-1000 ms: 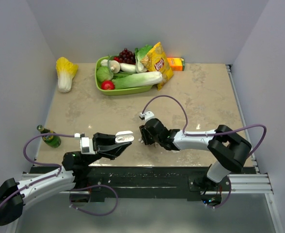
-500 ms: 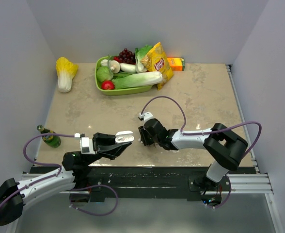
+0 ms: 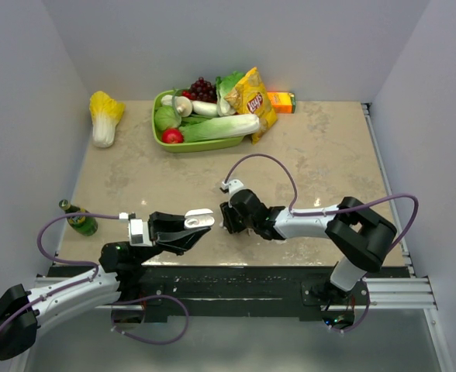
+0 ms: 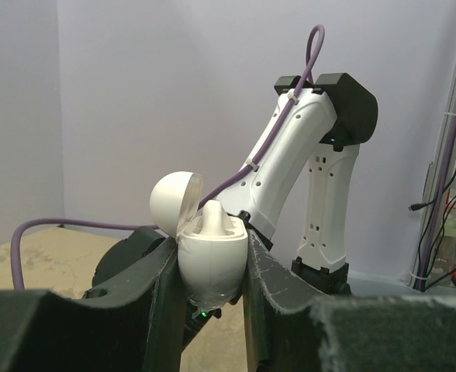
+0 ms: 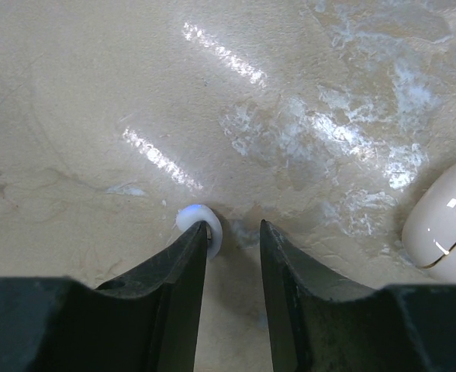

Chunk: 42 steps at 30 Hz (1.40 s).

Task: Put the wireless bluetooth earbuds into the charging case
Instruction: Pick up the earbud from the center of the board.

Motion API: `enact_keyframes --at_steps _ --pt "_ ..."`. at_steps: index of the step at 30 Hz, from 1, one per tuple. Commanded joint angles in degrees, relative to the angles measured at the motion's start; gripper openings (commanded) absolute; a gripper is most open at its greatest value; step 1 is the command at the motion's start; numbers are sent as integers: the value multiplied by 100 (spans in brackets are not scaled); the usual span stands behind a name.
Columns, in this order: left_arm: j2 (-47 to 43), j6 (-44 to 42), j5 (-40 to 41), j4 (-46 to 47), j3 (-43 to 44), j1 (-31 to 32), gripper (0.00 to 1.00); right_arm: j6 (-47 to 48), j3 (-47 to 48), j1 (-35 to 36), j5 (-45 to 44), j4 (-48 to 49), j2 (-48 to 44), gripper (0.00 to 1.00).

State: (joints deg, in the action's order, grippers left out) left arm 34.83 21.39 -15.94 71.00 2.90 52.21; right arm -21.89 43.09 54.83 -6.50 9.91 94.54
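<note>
My left gripper is shut on the charging case and holds it well above the table's near edge. In the left wrist view the white case sits upright between my fingers, lid open, with one earbud standing in it. My right gripper is low on the table just right of the case. In the right wrist view the right gripper is open, and the other earbud lies on the table against the tip of the left finger.
A green tray of vegetables, a chip bag and an orange box stand at the back. A cabbage lies at the far left, a green bottle at the near left. A pale rounded object shows at the right wrist view's right edge.
My right gripper has crept a little to the left, towards the case. The left arm and the case have not moved.
</note>
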Motion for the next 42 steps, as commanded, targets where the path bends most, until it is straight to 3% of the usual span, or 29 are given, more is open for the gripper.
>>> enact_keyframes --at_steps 1,9,21,24,28,32,35,42 --pt "33 -161 65 353 -492 35 0 -52 -64 142 149 134 12 38" --pt "24 -135 56 344 -492 35 0 -52 -64 230 220 204 161 35" --pt "15 -135 56 318 -501 35 0 -96 -134 230 44 230 -6 8" --pt "-11 -126 91 318 -527 35 0 -131 -213 230 -158 91 -409 1" --pt "-55 -144 144 274 -527 35 0 -96 -266 230 -650 -838 -1629 0" --pt "32 -170 197 326 -474 35 0 52 -196 230 -1168 -1868 -3436 0" --pt "164 -196 206 397 -413 35 0 377 14 230 -863 -2335 -4387 0" --pt "349 -363 -277 249 -71 35 0 1054 673 283 1289 -2853 -5174 0"
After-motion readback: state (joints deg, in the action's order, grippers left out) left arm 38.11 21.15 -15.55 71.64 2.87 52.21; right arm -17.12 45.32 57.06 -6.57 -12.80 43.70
